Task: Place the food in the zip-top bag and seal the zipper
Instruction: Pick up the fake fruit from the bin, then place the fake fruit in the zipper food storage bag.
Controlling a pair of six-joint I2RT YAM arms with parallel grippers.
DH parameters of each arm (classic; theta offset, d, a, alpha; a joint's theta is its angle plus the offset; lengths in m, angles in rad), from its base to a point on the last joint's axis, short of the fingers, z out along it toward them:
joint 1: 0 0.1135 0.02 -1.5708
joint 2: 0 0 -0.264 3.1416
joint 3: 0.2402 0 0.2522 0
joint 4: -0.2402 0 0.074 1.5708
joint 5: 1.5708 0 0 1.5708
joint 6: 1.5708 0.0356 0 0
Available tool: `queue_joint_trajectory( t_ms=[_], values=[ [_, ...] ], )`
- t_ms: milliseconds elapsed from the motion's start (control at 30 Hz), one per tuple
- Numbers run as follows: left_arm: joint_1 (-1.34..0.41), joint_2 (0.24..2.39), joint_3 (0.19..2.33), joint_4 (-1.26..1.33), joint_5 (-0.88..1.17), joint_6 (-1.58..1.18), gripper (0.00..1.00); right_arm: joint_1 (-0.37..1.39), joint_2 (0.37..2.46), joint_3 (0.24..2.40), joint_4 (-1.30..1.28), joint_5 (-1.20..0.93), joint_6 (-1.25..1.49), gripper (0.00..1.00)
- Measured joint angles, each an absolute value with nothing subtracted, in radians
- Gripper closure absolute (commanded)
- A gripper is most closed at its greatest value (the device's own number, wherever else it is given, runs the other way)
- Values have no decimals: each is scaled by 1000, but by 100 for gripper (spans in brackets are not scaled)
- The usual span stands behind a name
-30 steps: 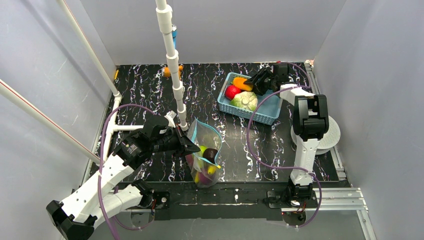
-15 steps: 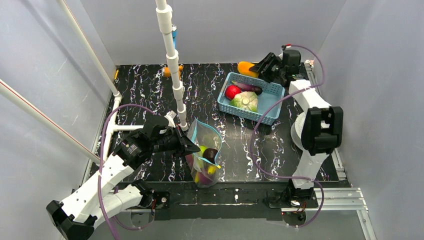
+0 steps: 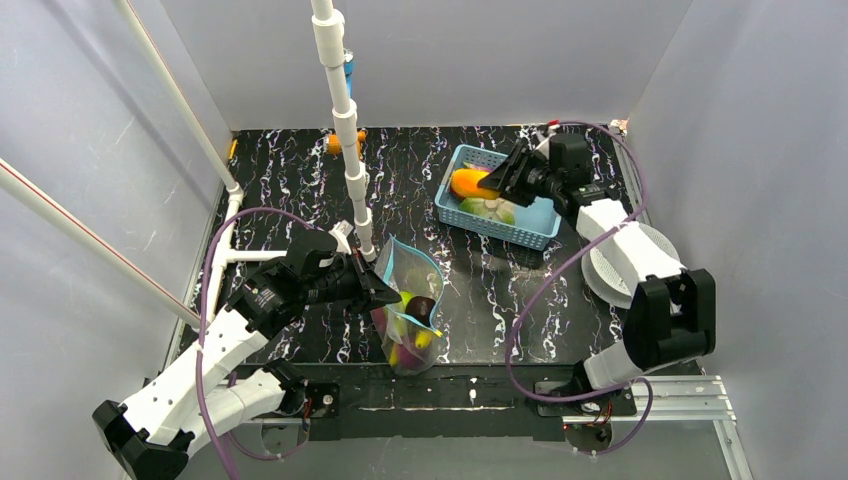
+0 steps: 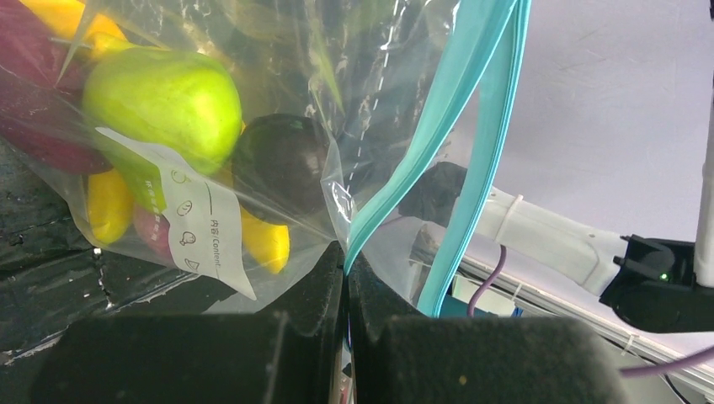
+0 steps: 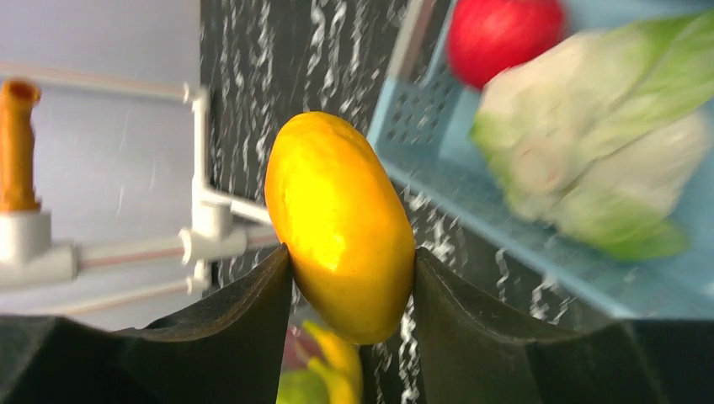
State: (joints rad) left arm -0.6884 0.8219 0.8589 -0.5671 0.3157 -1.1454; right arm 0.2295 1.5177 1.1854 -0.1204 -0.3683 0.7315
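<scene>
The clear zip-top bag (image 3: 408, 320) stands open at the table's front centre, holding yellow bananas, a green piece and a dark purple piece (image 4: 278, 164). My left gripper (image 3: 378, 290) is shut on its teal-blue zipper rim (image 4: 438, 126), pinching one side at the bag's left edge (image 4: 347, 265). My right gripper (image 3: 492, 180) is shut on the orange mango (image 3: 468, 183) and holds it in the air over the basket's left part; the mango (image 5: 341, 223) sits between both fingers. A red piece (image 5: 503, 38) and a green-white cabbage (image 5: 602, 160) lie in the basket.
The light-blue lattice basket (image 3: 535, 222) stands at the back right. A white upright pipe (image 3: 345, 125) rises just behind the bag, with slanted white pipes at the left. A white round disc (image 3: 660, 262) lies at the right edge. A small orange object (image 3: 334, 143) sits by the back wall.
My right gripper has carried the mango up out of the basket to its far rim, then back left over the basket. The left gripper and the bag have not moved.
</scene>
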Motion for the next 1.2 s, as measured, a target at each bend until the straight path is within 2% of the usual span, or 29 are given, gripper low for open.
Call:
queue_joint_trajectory(
  t_ms=[167,467,767,1067,1200],
  values=[
    [-688,824,859,-559,316,-1145,100,365,1390,1185,-236,-346,688,99],
    [-688,810,850,-527,302,-1148,100,611,1188,1316,-434,-238,585,99],
    [-688,810,810,-479,303,-1164,100,1001,1156,1351,-641,-23,519,99],
    [-688,796,808,-456,302,-1165,100,1124,1179,1449,-821,222,491,95],
    [-688,791,794,-443,302,-1172,100,1128,1246,1510,-871,298,485,87]
  ],
)
